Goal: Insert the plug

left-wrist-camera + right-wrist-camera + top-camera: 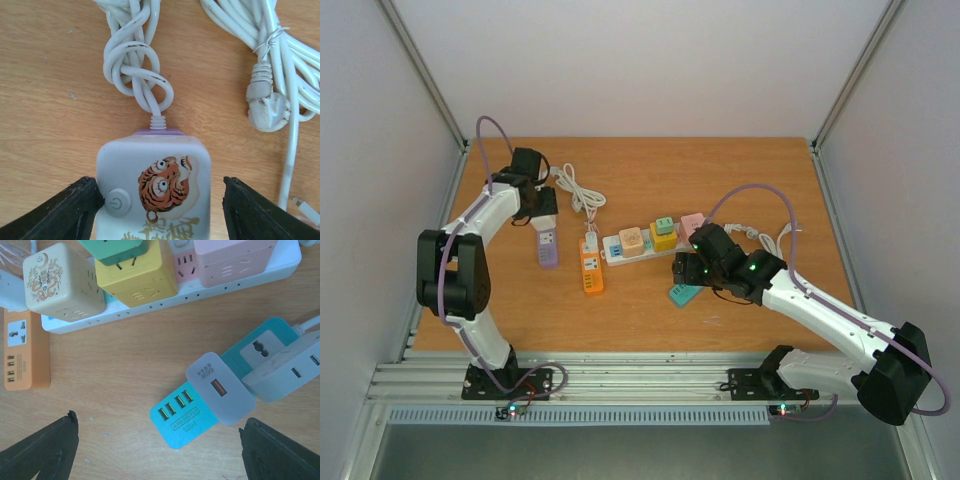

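Observation:
A white plug point(267, 107) on a bundled white cable point(295, 55) lies on the table, right of a white and lilac power strip point(152, 190) with a tiger picture. My left gripper point(160, 210) is open astride that strip: the left finger point(75, 210) touches its side and the right finger point(260, 210) stands clear. My right gripper point(159, 440) hangs open over bare wood next to a teal USB strip point(182, 422), which carries a white charger point(220, 390) and a white plug point(285, 372). From above, the left gripper point(545, 215) sits at the lilac strip's point(548, 250) far end.
An orange strip point(591, 268) lies mid-table beside a long white strip point(645, 250) carrying cream point(60, 282), yellow point(137, 280) and pink point(232, 257) cube adapters. A knotted cord point(137, 67) leaves the tiger strip. Grey walls enclose the table on three sides.

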Robot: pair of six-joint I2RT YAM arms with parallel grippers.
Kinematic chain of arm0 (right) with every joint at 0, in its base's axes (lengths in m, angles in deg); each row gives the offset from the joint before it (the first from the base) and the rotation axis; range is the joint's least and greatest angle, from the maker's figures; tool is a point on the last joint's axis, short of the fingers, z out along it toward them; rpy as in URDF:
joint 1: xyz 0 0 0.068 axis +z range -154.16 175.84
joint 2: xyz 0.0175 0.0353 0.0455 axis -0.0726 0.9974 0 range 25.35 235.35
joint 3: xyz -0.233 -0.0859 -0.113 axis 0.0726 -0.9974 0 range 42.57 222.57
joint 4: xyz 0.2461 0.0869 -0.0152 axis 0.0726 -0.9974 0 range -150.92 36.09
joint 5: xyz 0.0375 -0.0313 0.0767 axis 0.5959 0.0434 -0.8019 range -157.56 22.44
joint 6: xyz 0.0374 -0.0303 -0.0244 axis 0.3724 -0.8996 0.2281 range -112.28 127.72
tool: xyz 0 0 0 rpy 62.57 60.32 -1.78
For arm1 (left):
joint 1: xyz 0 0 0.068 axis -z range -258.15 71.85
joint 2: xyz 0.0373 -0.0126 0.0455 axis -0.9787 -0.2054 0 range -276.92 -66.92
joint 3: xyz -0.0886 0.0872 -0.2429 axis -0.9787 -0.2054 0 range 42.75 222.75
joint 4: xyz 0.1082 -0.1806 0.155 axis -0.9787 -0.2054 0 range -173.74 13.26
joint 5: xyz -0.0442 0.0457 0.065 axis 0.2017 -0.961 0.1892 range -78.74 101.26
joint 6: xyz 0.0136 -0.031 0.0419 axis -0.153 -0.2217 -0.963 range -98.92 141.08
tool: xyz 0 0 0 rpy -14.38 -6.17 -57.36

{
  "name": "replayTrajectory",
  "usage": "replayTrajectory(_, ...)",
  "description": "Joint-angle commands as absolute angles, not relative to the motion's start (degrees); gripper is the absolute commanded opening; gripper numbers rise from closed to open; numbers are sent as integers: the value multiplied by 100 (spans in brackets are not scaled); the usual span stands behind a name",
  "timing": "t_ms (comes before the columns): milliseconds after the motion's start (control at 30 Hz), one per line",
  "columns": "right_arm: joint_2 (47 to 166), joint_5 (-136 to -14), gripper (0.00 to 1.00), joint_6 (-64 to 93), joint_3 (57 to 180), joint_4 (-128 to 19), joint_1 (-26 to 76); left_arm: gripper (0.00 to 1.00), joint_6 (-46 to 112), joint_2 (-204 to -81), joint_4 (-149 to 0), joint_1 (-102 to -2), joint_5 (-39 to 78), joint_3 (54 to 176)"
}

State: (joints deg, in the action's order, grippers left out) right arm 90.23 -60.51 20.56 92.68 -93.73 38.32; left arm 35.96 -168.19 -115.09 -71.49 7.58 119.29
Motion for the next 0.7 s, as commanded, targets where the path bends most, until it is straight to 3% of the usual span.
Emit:
replayTrajectory(0, 9065, -5999, 89, 2007, 9346, -9303, 3824, 67, 3698, -17059, -11678, -7149, 705, 11870)
replayTrajectory(233, 9091, -6000, 89, 2011, 9346, -9272, 3826, 51, 3697, -17197, -11726, -7140, 577, 11817)
replayTrajectory(667, 9083, -6044, 89, 2056, 9310, -9214, 3825, 45, 3623, -17652, -12002, -6768, -326, 11720)
